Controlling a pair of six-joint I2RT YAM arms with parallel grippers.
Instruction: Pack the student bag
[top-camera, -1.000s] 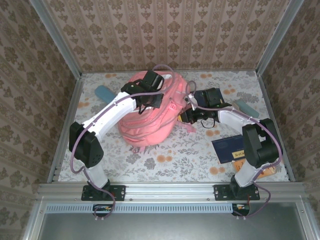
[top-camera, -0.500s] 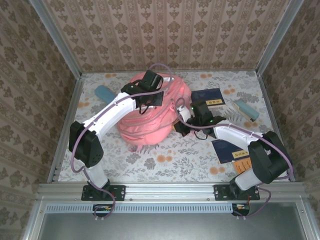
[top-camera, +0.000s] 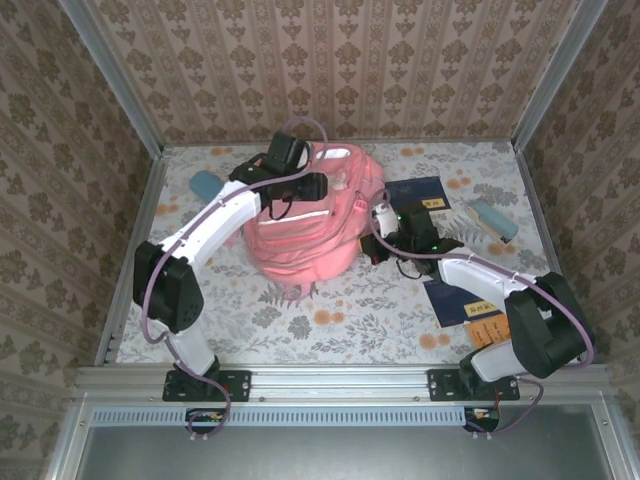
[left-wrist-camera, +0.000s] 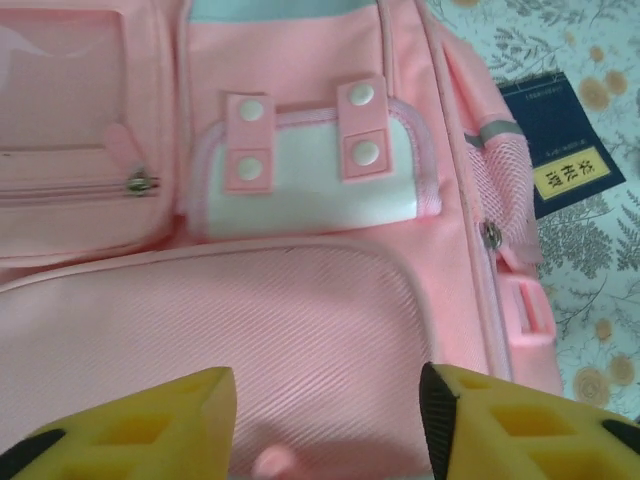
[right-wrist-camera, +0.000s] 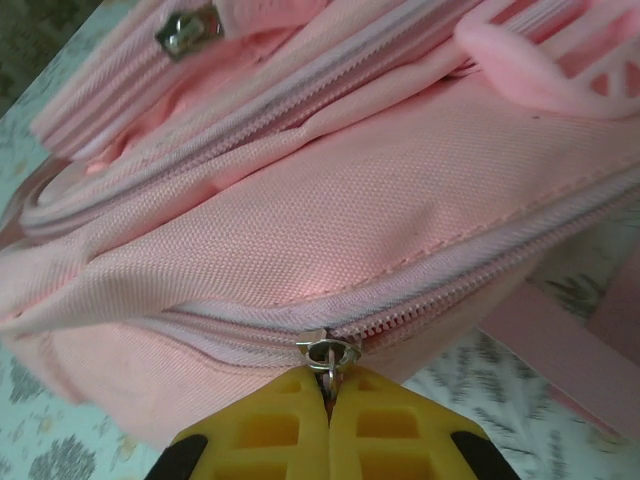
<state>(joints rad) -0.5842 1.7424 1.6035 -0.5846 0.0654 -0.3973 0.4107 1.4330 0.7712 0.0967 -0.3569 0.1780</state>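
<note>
Here, floral table, papered walls, left jaws apart above student bag, right jaws pinching zip-pull.

left end effector jaws apart, yellow fingers hovering over student bag front panel. white patch with two pink snap tabs further up frame, zip pull left of it. dark blue booklet on floral counter, just right of bag

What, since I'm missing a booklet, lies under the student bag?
The student bag lies on the floral table; whatever is beneath is hidden by it. A far navy booklet and a near navy booklet lie uncovered beside it.
</note>
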